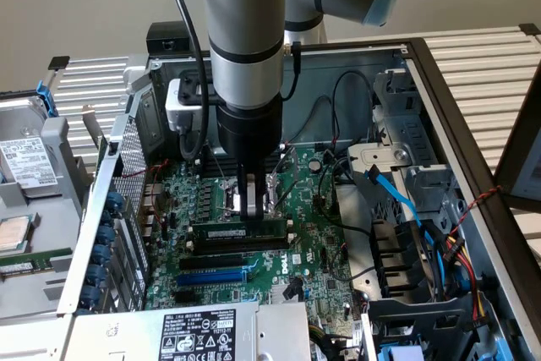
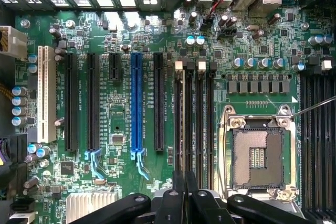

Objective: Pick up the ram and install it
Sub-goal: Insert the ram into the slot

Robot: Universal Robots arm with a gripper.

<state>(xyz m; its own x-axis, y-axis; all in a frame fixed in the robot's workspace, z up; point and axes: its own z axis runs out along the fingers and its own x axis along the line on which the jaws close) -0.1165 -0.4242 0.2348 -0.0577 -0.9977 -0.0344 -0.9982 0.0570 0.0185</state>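
Obs. The ram [image 1: 241,231], a long narrow dark-green memory stick w/ black chips + small white label, stands on edge on the green motherboard [image 1: 317,238]. It is lined up along a long black plastic memory slot, directly under the arm. A second black memory slot [image 1: 232,259] and the blue expansion slot [image 1: 213,277] run parallel to it, nearer the camera in the ext. view, both unfilled. Can't tell whether the stick's lower edge is fully home in its slot or just resting in it.

Gripper [image 1: 250,207]: black body, silvery fingers, pointing straight down. Fingers set nearly together, pinched on the stick's top edge at approx. mid-length. In the wrist view the gripper [image 2: 185,188] sits over the memory slots, beside the square metal CPU socket [image 2: 257,153]. White latch tabs [image 2: 178,65] mark the far slot ends.

Handling (judgement):
- Light, thin, stiff along its length but brittle; board could crack if twisted.
- Chips + lower contact edge shouldn't be squeezed or rubbed.
- Smooth faces, prob. slippery under metal pads, so a tilted grip could let it rock.
- Best hold: top edge, centred, flat faces btw. the pads, so a push goes evenly to both ends.
- An off-centre hold would prob. seat one end only.
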